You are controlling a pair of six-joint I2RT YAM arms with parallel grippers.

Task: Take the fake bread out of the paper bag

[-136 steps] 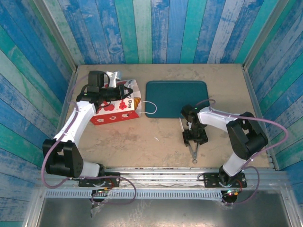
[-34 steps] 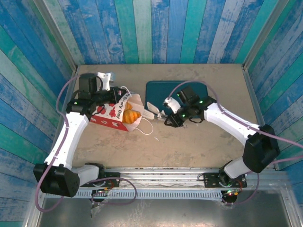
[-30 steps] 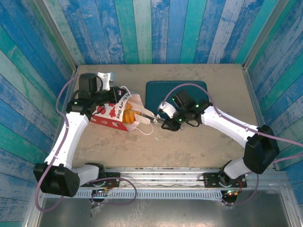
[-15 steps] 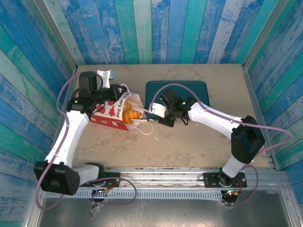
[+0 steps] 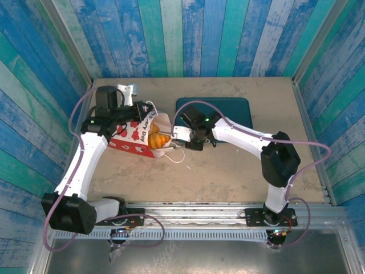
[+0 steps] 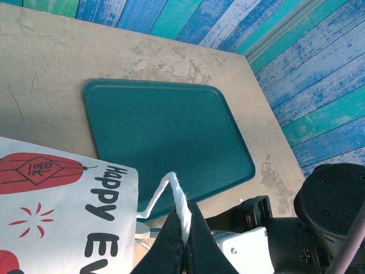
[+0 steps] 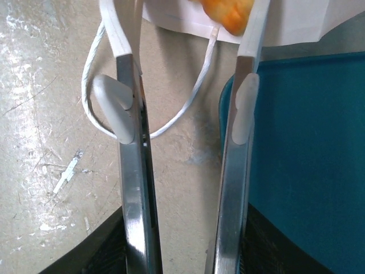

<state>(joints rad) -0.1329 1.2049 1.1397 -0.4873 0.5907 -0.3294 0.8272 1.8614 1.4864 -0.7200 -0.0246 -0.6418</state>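
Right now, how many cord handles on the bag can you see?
2. One cord handle is pinched in the shut left pincer. The other lies looped on the table at the paper bag's mouth, by the right pincer.

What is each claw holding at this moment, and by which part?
The left claw pinches the paper bag by one white cord handle. The right claw holds the metal tongs by their arms, tips at the bag's mouth.
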